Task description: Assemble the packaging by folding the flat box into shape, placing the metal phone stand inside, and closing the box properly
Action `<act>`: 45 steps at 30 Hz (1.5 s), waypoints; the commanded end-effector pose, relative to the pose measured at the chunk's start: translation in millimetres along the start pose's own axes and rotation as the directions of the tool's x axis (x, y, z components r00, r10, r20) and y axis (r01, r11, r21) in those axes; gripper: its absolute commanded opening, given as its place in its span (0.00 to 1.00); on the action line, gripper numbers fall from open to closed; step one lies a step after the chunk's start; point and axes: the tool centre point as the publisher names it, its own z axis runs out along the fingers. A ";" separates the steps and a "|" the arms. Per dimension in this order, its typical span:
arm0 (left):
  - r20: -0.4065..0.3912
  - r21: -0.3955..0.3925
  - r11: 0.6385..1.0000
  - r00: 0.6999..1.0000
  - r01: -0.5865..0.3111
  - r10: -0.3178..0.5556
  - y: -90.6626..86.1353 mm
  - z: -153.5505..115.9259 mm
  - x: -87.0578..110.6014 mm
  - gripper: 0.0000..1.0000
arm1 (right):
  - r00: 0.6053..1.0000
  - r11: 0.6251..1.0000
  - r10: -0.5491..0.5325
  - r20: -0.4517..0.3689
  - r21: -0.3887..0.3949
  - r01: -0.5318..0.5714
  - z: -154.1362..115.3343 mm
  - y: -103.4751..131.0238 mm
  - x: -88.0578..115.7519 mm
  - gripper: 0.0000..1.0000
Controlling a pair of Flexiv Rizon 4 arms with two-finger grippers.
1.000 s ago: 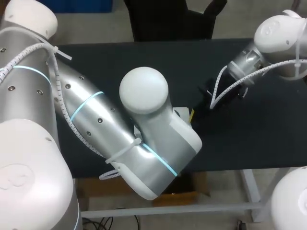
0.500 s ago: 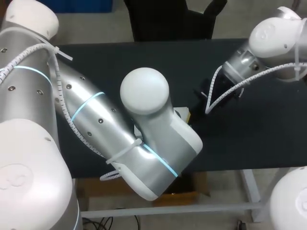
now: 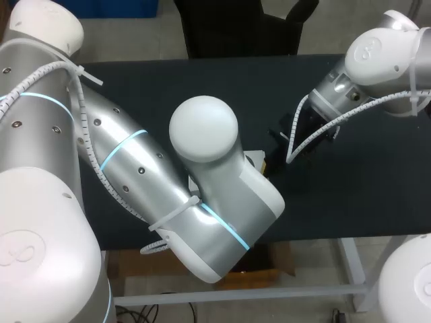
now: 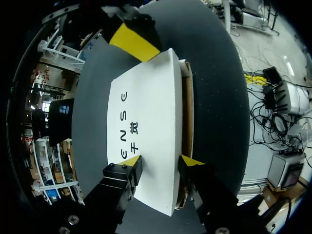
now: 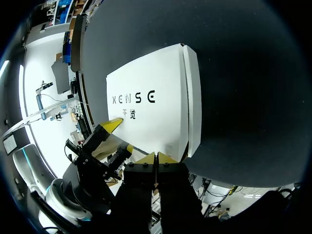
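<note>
Item: white box, folded into shape, flat on dark bench; phone stand not visible; left end effector parted over the box's near end, gripping nothing; right end effector tips pressed together, empty, box edge at its 12 o'clock; step, judged: closing; next move likely calls for pressing the side flap flush.

I see a white box with black lettering and a brown edge on the black table. The left gripper and right gripper each show 2 yellow tips on black fingers. My left arm is silver-white, cyan-banded.
</note>
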 end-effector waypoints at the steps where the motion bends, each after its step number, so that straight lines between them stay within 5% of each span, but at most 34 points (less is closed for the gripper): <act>1: 0.007 -0.003 1.000 1.000 0.000 0.000 -1.0 0.5 3.4 0.49 | 1.000 1.000 -0.001 -0.002 0.012 0.001 5.4 4.4 -2.1 0.00; 23: 0.008 -0.001 1.000 1.000 0.003 -0.003 0.6 -2.4 5.1 0.49 | 1.000 1.000 0.011 -0.006 0.020 -0.011 11.5 7.0 -13.6 0.00; 33: 0.071 0.062 0.998 0.997 0.032 -0.036 13.5 -36.8 6.1 0.47 | 1.000 1.000 0.007 -0.011 0.026 -0.006 15.1 9.8 -15.5 0.00; 35: 0.060 0.090 0.994 0.996 0.059 -0.064 15.8 -44.4 4.4 0.40 | 1.000 1.000 0.007 -0.012 0.027 -0.006 16.2 9.8 -16.3 0.00; 38: 0.003 0.142 0.982 0.992 0.128 -0.130 19.2 -51.9 -2.2 0.00 | 1.000 1.000 0.007 -0.016 0.028 -0.006 17.4 9.6 -17.8 0.00; 45: -0.083 0.145 0.966 0.976 0.213 -0.202 20.9 -39.9 -9.9 0.00 | 1.000 1.000 0.003 -0.019 0.028 -0.003 18.9 8.2 -18.3 0.00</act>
